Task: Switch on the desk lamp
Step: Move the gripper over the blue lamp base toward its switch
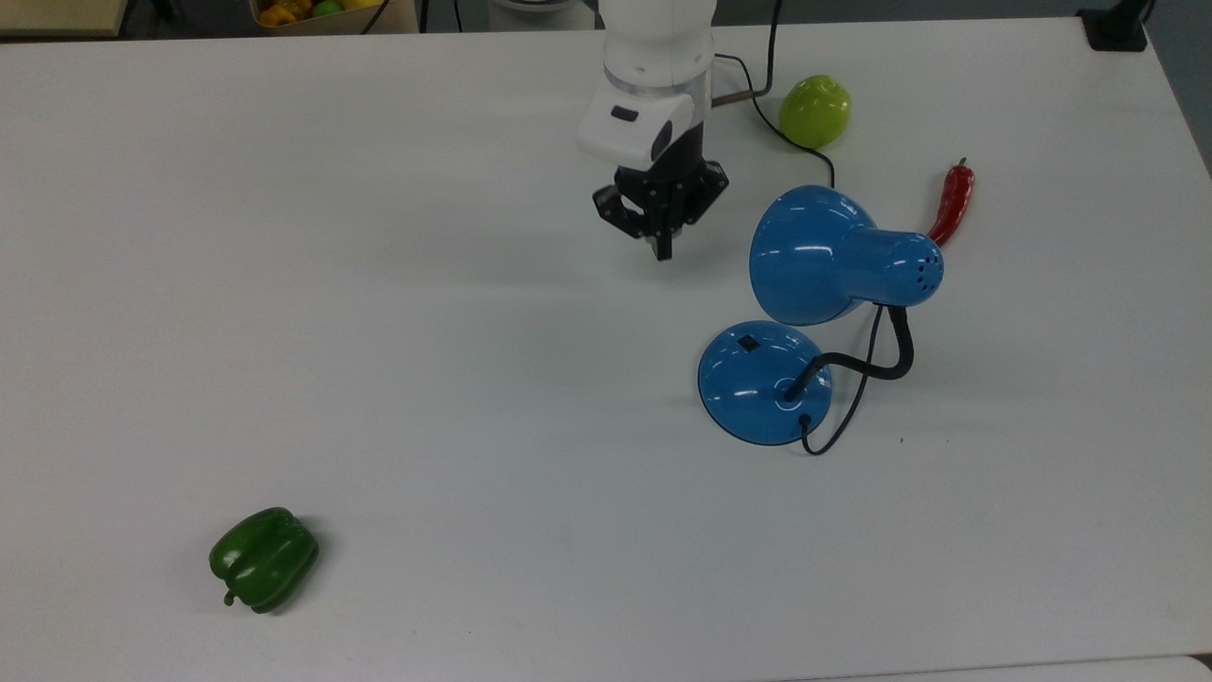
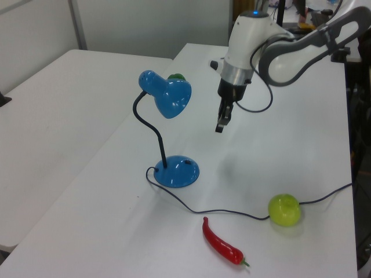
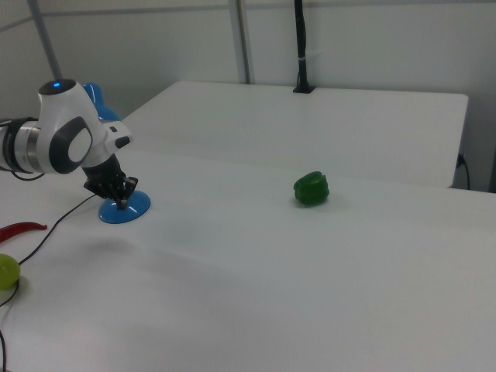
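Observation:
The desk lamp stands at the top view's right: a glossy blue shade, a black gooseneck and a round blue base with a small black switch. In the left view its shade hangs over the base. My gripper hovers above the table, to the left of the shade and up-left of the base in the top view, fingers pressed together and holding nothing. In the left view the gripper hangs right of the shade. In the right view the gripper overlaps the base.
The lamp's black cord runs past a green apple. A red chili lies behind the shade. A green bell pepper sits at the top view's lower left. A box of fruit stands beyond the table's far edge.

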